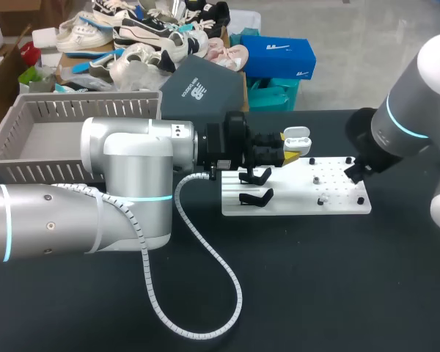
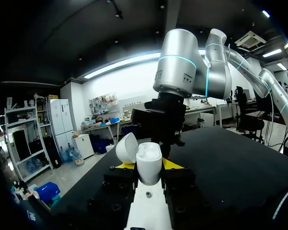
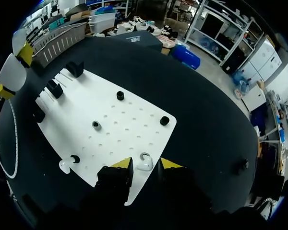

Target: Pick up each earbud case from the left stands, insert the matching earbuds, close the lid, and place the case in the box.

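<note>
- My left tool [image 2: 149, 166] is clamped on the earbud case [image 2: 149, 154], one yellow tip on each side. It holds the case upright with the lid [image 2: 126, 147] swung open, so the sockets face up for loading.
- My right tool [image 3: 145, 168] stands narrowly apart, its tips straddling an earbud [image 3: 145, 162] at the edge of the white board [image 3: 115, 120]. I see no contact, so I judge it is lined up to pinch.
- A second earbud [image 3: 65, 166] lies off to one side of that tool.
- Well behind the left tool, the grey box [image 1: 29, 132] sits on the counter [image 1: 315, 279], ready for the closed case.
</note>
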Motion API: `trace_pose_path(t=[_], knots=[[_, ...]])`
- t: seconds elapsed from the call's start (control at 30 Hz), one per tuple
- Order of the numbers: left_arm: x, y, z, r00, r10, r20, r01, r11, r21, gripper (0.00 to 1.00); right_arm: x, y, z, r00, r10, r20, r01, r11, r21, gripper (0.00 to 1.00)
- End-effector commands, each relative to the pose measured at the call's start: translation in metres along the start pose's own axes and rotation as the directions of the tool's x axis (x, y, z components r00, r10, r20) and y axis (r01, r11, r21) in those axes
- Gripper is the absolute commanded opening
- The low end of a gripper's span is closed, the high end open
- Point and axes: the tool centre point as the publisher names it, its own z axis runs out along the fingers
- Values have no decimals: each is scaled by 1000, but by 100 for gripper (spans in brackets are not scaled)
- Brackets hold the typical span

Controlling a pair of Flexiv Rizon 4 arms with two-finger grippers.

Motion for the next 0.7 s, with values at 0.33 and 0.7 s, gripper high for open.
trace_pose_path(t=[0.33, 0.7], knots=[[1, 0, 0, 1000, 1, 4, -1, 1000, -2, 0, 6, 3, -3, 1000, 15, 8, -15, 1000, 12, 31], [1, 0, 0, 1000, 1, 4, -1, 1000, -2, 0, 6, 3, 2, 1000, 20, 11, -20, 1000, 2, 24]])
